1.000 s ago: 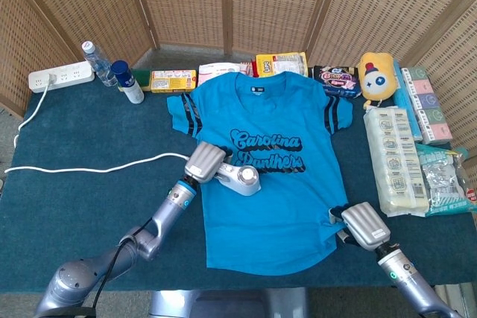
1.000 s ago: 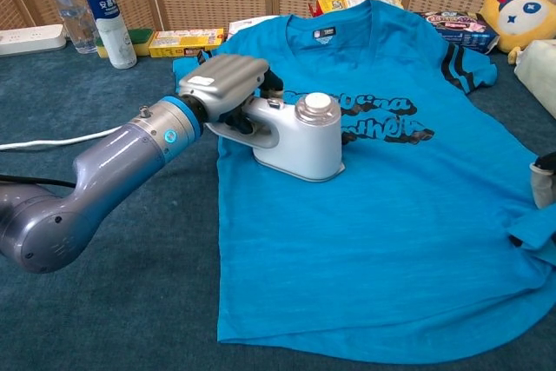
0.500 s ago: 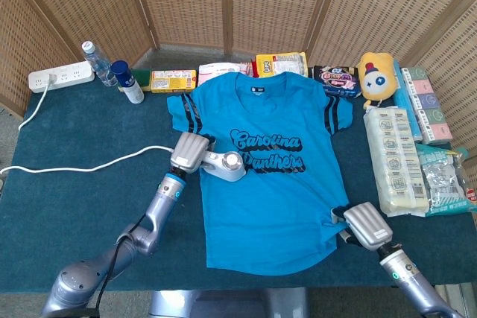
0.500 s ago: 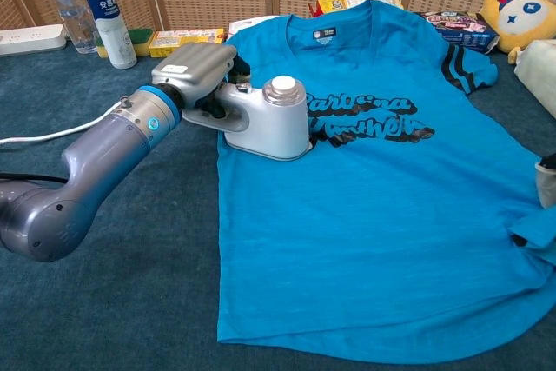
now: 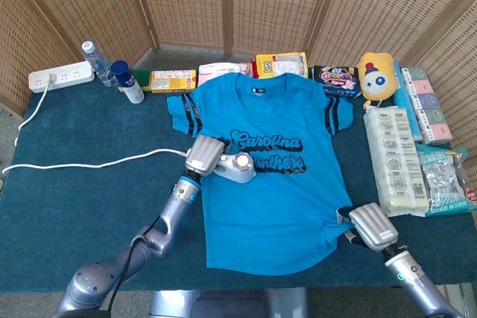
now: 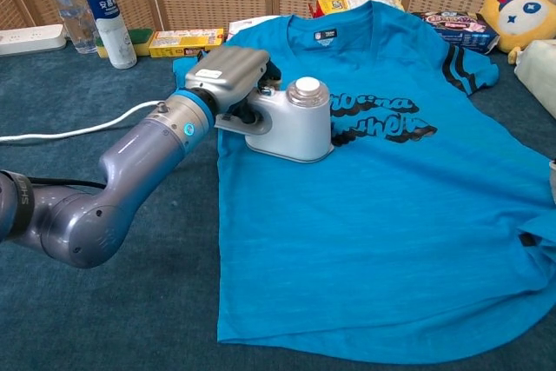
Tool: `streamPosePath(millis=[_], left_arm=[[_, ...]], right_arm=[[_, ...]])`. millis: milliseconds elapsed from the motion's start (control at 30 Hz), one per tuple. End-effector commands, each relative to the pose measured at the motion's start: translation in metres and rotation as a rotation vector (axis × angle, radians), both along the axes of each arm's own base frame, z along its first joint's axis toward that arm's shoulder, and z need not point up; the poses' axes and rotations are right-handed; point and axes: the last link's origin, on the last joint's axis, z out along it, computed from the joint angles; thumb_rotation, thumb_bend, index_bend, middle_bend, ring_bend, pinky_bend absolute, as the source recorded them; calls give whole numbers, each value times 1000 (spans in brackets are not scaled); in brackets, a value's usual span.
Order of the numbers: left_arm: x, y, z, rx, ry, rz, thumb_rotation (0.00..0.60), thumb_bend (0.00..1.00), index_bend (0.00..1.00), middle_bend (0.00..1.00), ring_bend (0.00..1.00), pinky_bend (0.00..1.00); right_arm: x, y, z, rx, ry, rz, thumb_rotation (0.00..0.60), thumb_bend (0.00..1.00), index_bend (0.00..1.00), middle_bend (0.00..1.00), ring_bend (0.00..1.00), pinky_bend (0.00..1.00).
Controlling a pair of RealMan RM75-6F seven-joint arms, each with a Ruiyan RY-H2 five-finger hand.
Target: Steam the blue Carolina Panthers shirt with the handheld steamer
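Far left corner: white power strip (image 5: 61,77) on the green table cloth (image 5: 74,199); its white cord (image 5: 89,163) runs along the cloth toward the shirt. Just right of the strip stand a clear water bottle (image 5: 95,62) and a blue-capped spray bottle (image 5: 125,80), both upright. A yellow box (image 5: 173,80) lies next along the far edge.

Left hand (image 5: 204,156) grips the handle of the white handheld steamer (image 5: 237,168), fingers wrapped round it; the steamer's base sits flat on the shirt, covering the left end of the black lettering. In the chest view the left forearm crosses the cloth from the near left, over the shirt's left edge.

Blue Carolina Panthers shirt (image 5: 276,206) lies spread flat at the table's centre, collar far, hem near. Snack packets (image 5: 281,63) sit touching or just beyond the collar; a dark packet (image 5: 337,80) lies by the right sleeve.

Right side: yellow plush toy (image 5: 375,76), a long clear pack (image 5: 395,158) and boxed goods (image 5: 426,103) line the right edge, apart from the shirt.

Right hand (image 5: 372,229) rests at the shirt's near right hem, back upward; whether its fingers hold the cloth cannot be told.
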Motion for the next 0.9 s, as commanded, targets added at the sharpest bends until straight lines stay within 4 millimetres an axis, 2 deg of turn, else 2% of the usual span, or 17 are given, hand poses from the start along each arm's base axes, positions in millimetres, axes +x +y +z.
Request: streamPosePath(millis=[33,467,900], left_arm=[[9,-2,-3,-8,-13,-19,600,386,685,768,679,738],[39,-18,-19,-69,-22,-101,600,385,685,768,679,738],[40,-47,-29,-143,-47,-205,600,386,685,768,679,738]], right_arm=[[0,0,1,-1,1,-2,600,575,629,573,606,720],[-2,0,1,-4,-2,-10,600,575,629,573,607,722],[2,-1,-3,4,-6,0,600,575,629,573,609,723]])
